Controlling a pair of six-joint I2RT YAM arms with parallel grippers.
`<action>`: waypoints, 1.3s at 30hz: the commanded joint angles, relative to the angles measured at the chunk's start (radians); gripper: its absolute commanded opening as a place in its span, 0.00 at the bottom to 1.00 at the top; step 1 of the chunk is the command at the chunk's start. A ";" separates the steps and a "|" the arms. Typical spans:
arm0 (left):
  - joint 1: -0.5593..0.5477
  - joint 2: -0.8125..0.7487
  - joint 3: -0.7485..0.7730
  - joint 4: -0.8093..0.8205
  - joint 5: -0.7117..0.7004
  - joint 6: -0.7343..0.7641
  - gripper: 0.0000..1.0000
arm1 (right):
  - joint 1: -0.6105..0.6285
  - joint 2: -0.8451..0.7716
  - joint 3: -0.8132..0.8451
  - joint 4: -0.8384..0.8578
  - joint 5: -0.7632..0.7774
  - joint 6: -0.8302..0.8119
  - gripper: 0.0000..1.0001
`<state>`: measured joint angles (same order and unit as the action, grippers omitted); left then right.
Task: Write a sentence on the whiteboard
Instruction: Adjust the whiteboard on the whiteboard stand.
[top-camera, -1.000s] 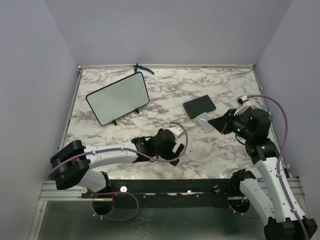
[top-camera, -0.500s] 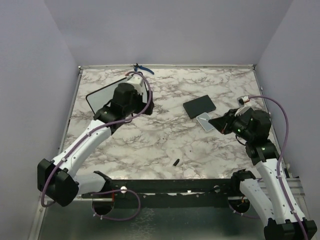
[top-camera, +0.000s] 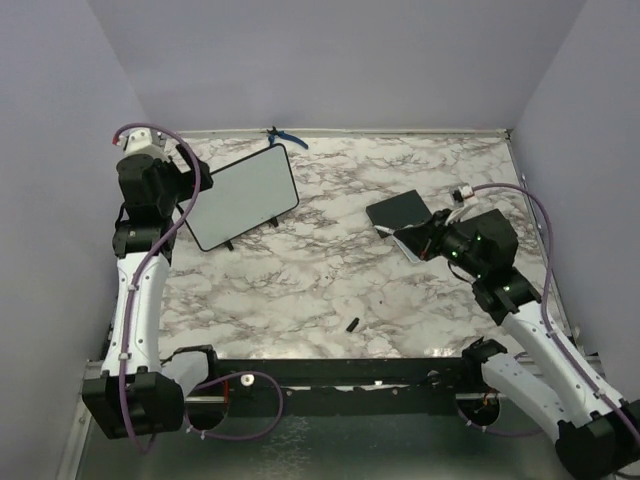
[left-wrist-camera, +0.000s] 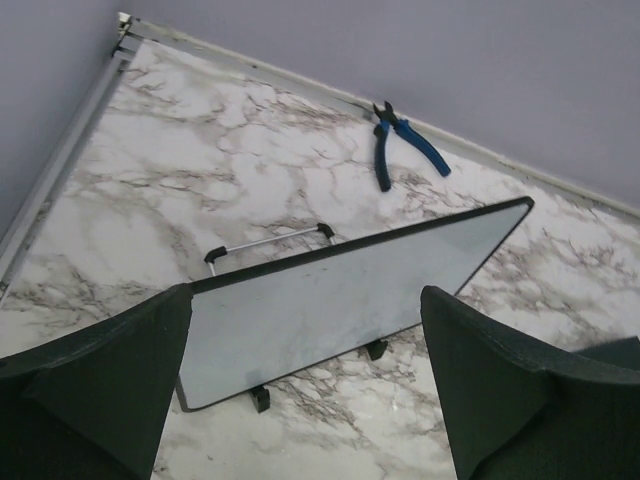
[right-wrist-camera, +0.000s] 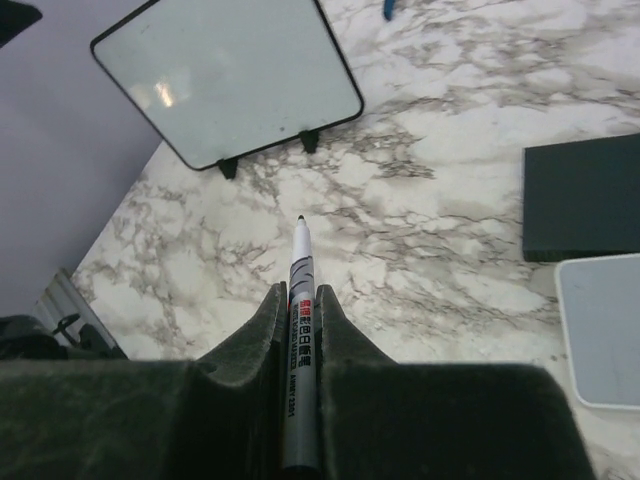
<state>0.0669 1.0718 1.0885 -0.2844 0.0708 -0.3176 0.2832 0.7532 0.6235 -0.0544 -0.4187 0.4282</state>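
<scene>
Glossy whiteboard (right-wrist-camera: 228, 75), matt black frame; smooth marble-patterned worktop (top-camera: 330, 290); shiny plastic marker (right-wrist-camera: 301, 300); pliers (left-wrist-camera: 410, 140) with rubbery-looking grips.

Blue pliers (left-wrist-camera: 384, 140) at far edge; black pad (right-wrist-camera: 580, 195) beside grey block (right-wrist-camera: 600, 330); small cap (top-camera: 352, 324), perhaps, near front.

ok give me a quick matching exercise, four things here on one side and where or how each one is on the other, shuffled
Things:
1. whiteboard
2. marker
3. blue pliers
4. left gripper

States:
a. open, holding nothing
b. lying by the far wall
c. clamped in the right gripper
d. propped on its feet, no writing visible

Pairs: 1-d, 2-c, 3-b, 4-a
</scene>
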 joint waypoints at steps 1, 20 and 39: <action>0.081 -0.019 -0.015 0.040 -0.050 -0.054 0.96 | 0.194 0.079 0.021 0.176 0.230 -0.022 0.00; 0.163 0.001 -0.246 0.313 -0.019 -0.218 0.98 | 0.363 0.360 0.136 0.399 0.267 -0.043 0.00; 0.215 0.117 -0.267 0.436 0.135 -0.278 0.92 | 0.364 0.332 0.079 0.403 0.237 -0.054 0.00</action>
<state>0.2749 1.1641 0.8185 0.1162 0.1436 -0.5785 0.6418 1.0786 0.7094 0.3206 -0.1738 0.3939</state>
